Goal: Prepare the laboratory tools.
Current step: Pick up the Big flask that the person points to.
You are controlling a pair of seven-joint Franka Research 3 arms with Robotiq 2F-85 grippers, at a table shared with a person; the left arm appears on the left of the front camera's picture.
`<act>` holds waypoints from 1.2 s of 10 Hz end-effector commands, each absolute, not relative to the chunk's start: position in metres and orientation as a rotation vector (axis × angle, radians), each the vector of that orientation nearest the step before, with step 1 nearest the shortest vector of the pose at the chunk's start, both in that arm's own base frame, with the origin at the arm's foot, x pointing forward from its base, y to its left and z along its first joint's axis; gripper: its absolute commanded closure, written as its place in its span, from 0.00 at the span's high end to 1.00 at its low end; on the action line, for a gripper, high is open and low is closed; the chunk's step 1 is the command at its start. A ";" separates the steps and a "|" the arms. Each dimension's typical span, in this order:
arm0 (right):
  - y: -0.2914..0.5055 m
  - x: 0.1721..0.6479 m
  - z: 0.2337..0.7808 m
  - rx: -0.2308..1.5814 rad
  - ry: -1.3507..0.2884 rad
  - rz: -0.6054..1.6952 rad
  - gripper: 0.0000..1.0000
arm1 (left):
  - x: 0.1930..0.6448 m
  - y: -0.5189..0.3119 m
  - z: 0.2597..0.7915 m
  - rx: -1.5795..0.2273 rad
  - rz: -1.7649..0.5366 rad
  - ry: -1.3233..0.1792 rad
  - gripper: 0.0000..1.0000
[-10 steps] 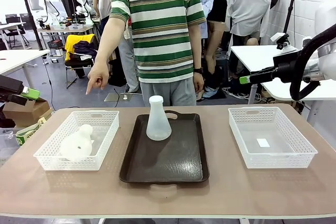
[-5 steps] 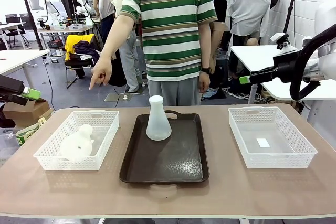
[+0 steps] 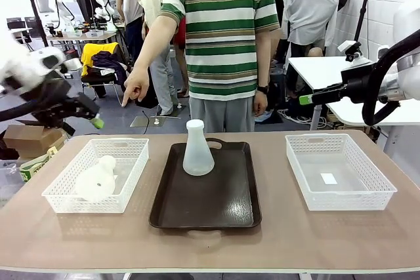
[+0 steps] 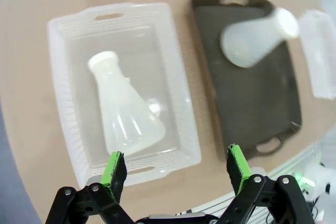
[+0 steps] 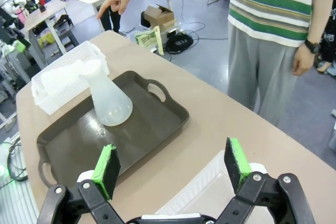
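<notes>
We note the left pincer (image 4: 176,166) and the right pincer (image 5: 171,166) wide open, empty. Left of the tray (image 4: 252,103), the flask (image 4: 126,114) lying in its basket (image 4: 68,124) may slip: smooth, tapered.

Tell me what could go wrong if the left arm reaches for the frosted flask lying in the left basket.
1. The frosted white conical flask lies on its side in the white lattice basket; the open left gripper might slip on its taper or catch the basket wall.
2. The person's pointing hand hangs near that arm's likely path.
3. The second frosted flask stands free on the dark brown tray and could be knocked over.
</notes>
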State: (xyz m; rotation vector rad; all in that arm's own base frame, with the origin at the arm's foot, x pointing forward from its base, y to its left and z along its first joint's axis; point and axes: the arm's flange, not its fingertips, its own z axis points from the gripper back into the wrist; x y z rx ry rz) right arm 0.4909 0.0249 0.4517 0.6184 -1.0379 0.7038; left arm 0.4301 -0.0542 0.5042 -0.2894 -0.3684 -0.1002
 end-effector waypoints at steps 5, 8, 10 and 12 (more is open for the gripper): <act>0.025 0.492 0.454 0.608 -1.026 0.698 1.00 | 0.520 -0.076 0.484 0.020 0.172 -0.124 1.00; 0.025 0.492 0.454 0.608 -1.026 0.698 1.00 | 0.552 -0.061 0.437 -0.015 0.226 -0.133 1.00; 0.025 0.492 0.454 0.608 -1.026 0.698 1.00 | 0.567 -0.059 0.410 -0.009 0.238 -0.088 1.00; 0.025 0.492 0.454 0.608 -1.026 0.698 1.00 | 0.576 -0.063 0.390 -0.020 0.246 -0.069 1.00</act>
